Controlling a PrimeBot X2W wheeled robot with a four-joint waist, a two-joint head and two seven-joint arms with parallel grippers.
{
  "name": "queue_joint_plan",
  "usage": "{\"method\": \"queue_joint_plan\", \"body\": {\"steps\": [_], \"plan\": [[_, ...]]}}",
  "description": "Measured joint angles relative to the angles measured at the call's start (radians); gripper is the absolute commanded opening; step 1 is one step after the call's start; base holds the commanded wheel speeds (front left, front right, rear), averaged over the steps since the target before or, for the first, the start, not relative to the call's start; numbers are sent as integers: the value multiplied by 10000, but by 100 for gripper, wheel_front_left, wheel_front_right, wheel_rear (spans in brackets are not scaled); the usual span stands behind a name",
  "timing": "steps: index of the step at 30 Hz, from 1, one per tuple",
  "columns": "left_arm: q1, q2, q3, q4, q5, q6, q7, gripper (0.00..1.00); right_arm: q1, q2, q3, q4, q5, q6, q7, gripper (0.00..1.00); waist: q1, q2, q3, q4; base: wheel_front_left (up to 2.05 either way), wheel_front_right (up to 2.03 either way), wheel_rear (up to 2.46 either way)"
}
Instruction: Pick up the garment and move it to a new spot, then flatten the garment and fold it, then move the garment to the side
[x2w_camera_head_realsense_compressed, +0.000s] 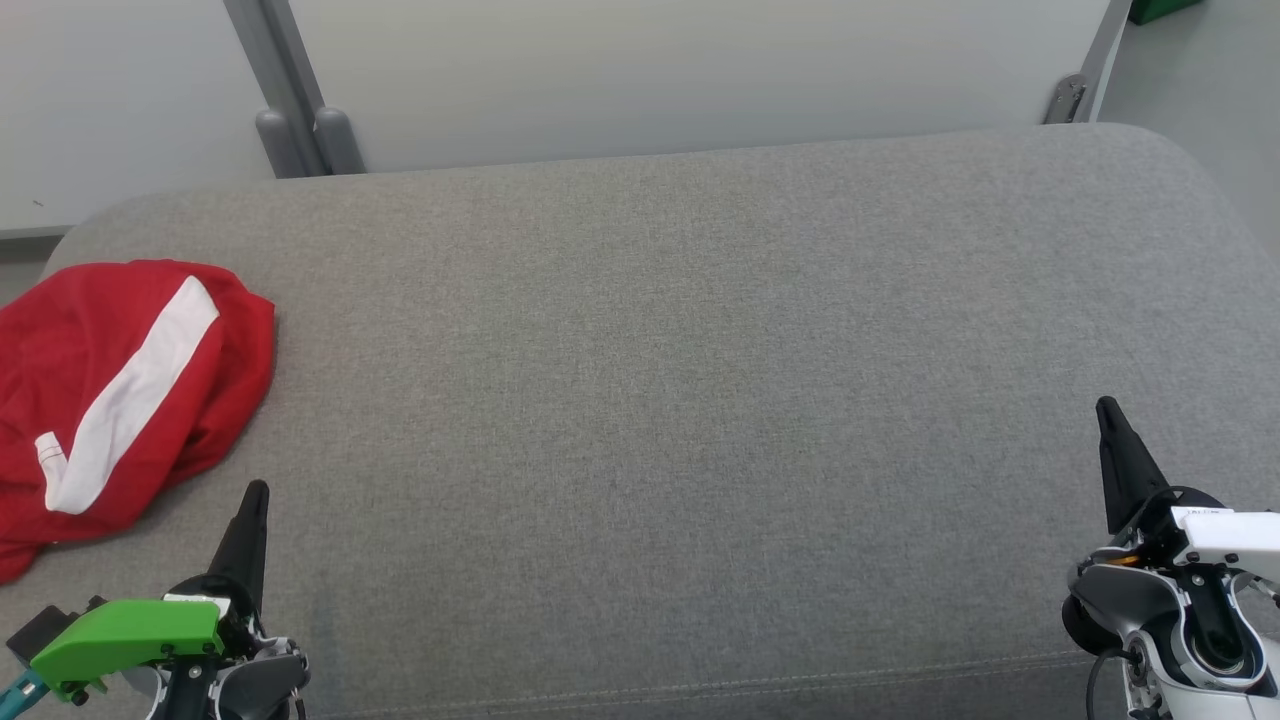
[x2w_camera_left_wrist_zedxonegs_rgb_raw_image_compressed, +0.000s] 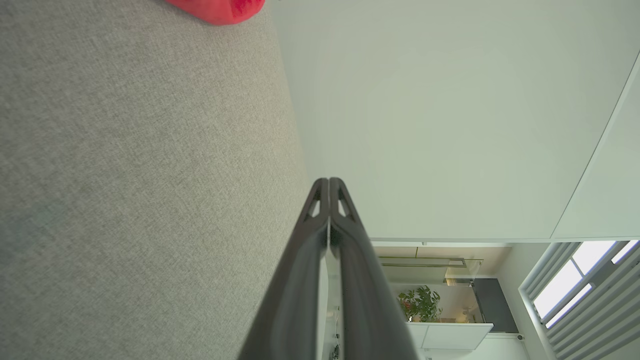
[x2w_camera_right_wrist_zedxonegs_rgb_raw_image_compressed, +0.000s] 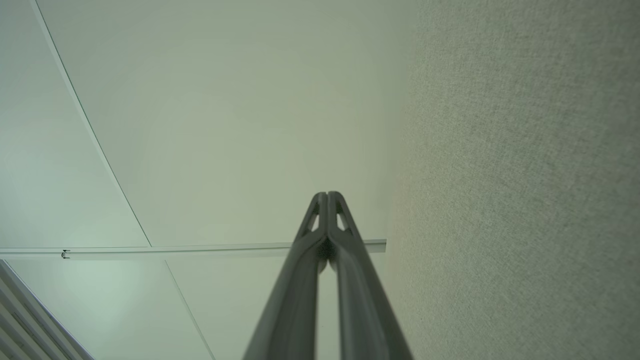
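The garment (x2w_camera_head_realsense_compressed: 110, 390) is red with a broad white stripe and lies crumpled at the far left of the grey cushioned surface (x2w_camera_head_realsense_compressed: 680, 380); a red corner of the garment (x2w_camera_left_wrist_zedxonegs_rgb_raw_image_compressed: 220, 9) shows at the top of the left wrist view. My left gripper (x2w_camera_head_realsense_compressed: 257, 490) sits at the lower left, just right of and below the garment, shut with nothing in it; its tips (x2w_camera_left_wrist_zedxonegs_rgb_raw_image_compressed: 328, 181) meet in the left wrist view. My right gripper (x2w_camera_head_realsense_compressed: 1106, 405) rests at the lower right, far from the garment, shut and empty, tips (x2w_camera_right_wrist_zedxonegs_rgb_raw_image_compressed: 327, 194) pressed together.
A pale wall panel (x2w_camera_head_realsense_compressed: 700, 70) with a grey metal post (x2w_camera_head_realsense_compressed: 290, 110) runs behind the cushion's far edge. The cushion's front seam (x2w_camera_head_realsense_compressed: 700, 685) lies near the bottom. Open grey fabric spans the middle between the two grippers.
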Motion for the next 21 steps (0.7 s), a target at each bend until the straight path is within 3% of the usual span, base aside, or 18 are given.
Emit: {"method": "queue_joint_plan", "body": {"steps": [21], "plan": [[0,0,-2,0,0,0,0,0,0,0,0,0,0,0,0,0,0,0,0,0,0,0,0]]}}
